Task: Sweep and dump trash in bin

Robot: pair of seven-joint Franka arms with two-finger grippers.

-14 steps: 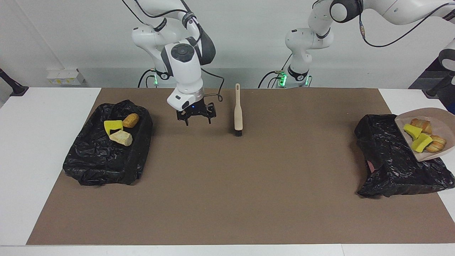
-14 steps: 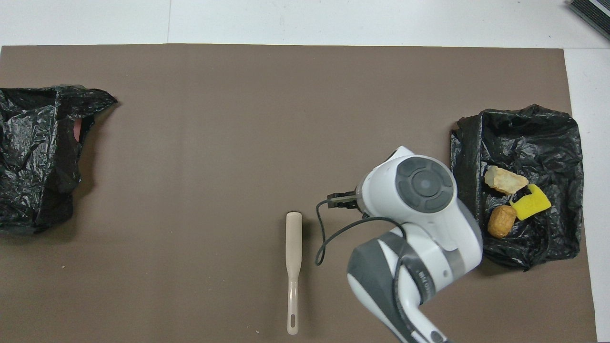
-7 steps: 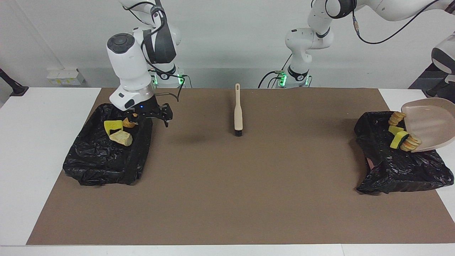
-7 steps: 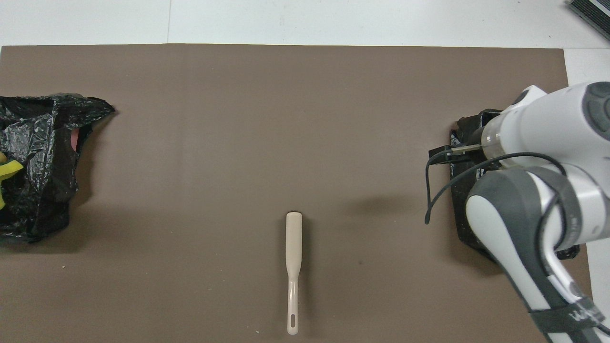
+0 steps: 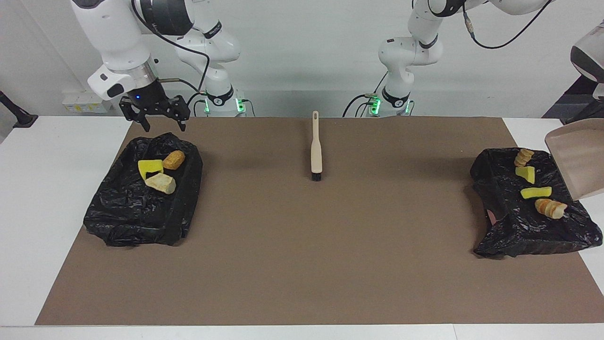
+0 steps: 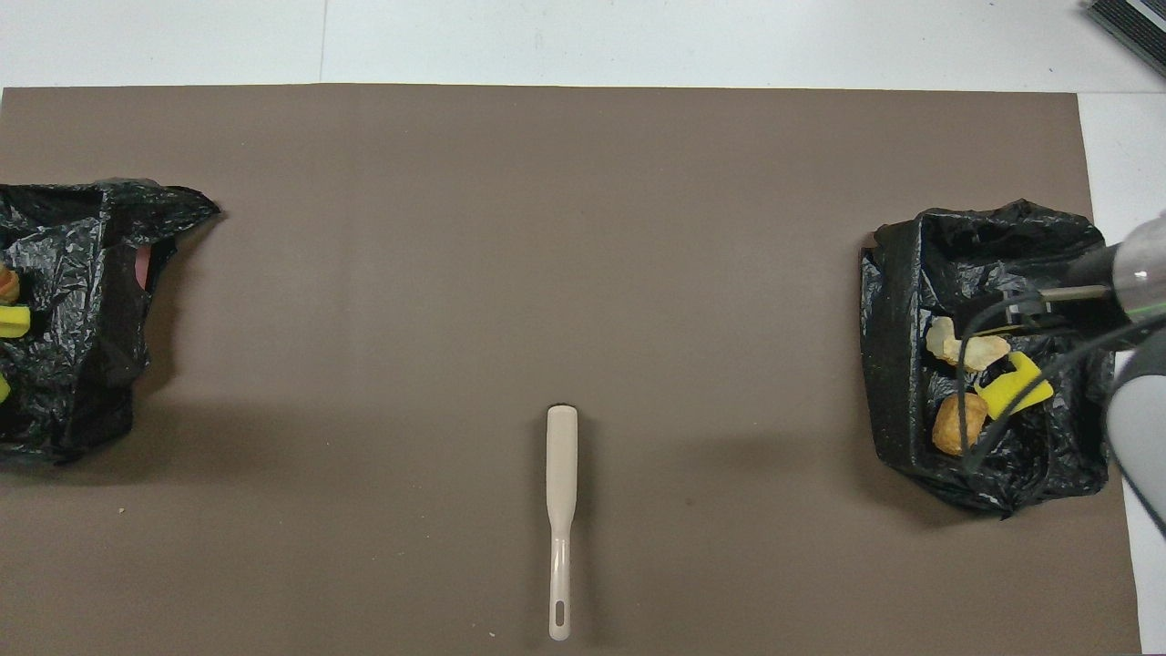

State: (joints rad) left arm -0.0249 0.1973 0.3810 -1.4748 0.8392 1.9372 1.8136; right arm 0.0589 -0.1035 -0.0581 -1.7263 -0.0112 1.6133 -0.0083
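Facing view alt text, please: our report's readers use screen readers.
A tilted beige dustpan hangs over a black-lined bin, where four trash pieces lie. Three more scraps sit in another lined bin under the open right gripper; a brush lies between the bins.

You can count two black bin bags (image 5: 141, 203) (image 5: 528, 226), one brush (image 5: 316, 148) and one dustpan (image 5: 578, 158). Seven trash pieces show: three yellow scraps (image 5: 150, 166) (image 5: 525, 173) (image 5: 536, 192) and four brownish lumps (image 5: 173, 159) (image 5: 161, 182) (image 5: 523, 157) (image 5: 550, 208).

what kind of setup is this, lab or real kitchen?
Likely a robotics lab: two robot arms bolted at a white table, a brown mat as work surface, staged trash in black bin bags, and a brush.
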